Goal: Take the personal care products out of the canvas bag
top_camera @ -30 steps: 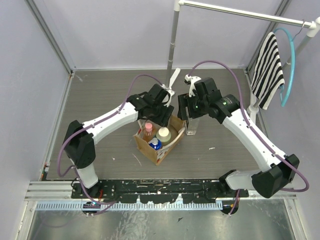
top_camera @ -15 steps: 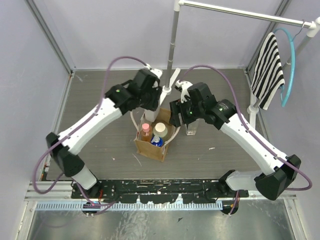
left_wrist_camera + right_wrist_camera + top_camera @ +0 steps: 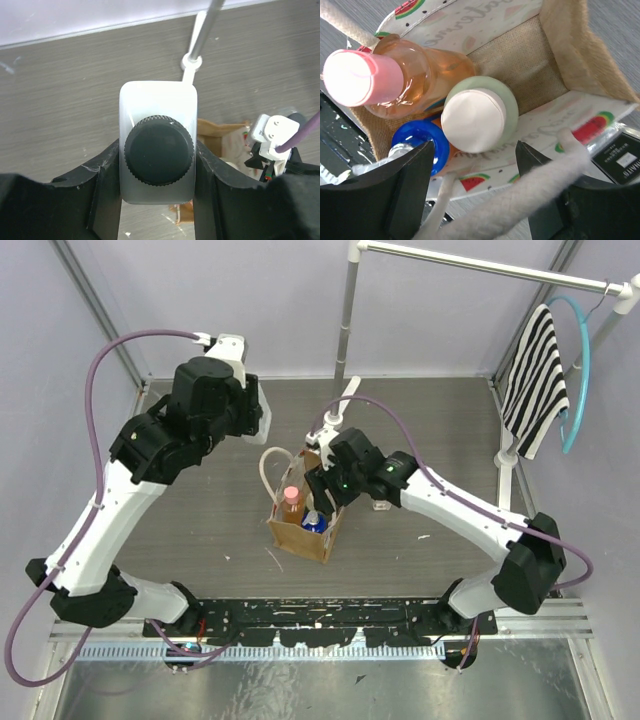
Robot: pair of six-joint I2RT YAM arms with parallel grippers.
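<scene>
Here, the left gripper (image 3: pixel 157 160) clamps the white squarish bottle (image 3: pixel 157 100) by its sides, above the far left part of the table (image 3: pixel 220 530). The canvas bag (image 3: pixel 300 537) stands mid-table, holding the peach-orange bottle (image 3: pixel 405 65), the cream bottle (image 3: pixel 470 115) and the blue-capped bottle (image 3: pixel 420 145). The right gripper (image 3: pixel 474 150) hangs spread-fingered over it.

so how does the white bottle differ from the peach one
The white bottle is squarish and opaque; the peach bottle is rounded and see-through. The white bottle's cap is black and ribbed, the peach bottle's pink. The white bottle is clamped in the left gripper; the peach bottle sits in the canvas bag. Both are capped.
</scene>
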